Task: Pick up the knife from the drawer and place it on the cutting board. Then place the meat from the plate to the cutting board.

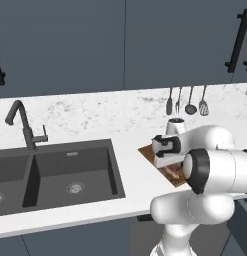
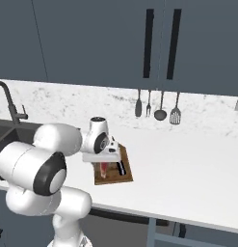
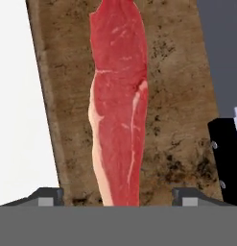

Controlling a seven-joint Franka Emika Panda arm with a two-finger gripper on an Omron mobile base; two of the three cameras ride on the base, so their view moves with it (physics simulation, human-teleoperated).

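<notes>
Surroundings — white surface (image 2: 188, 164) with a dark double sink (image 1: 70, 175) and black tap (image 1: 25, 127) off to one side; four utensils (image 2: 156, 107) hang on the marbled backsplash behind.

Cutting board (image 3: 177, 96): brown, flat on the surface, largely hidden in the base views by the arm's own wrist.

Meat (image 3: 120, 105): red strip lying flat on the board, long axis along the board's length, running straight away from the hand.

Knife (image 3: 228, 96): beside the meat, parallel to it, black handle nearer the hand (blade pointing away).

Hand (image 3: 117, 196): open, its tips spread either side of the meat's near end — gripping nothing.
</notes>
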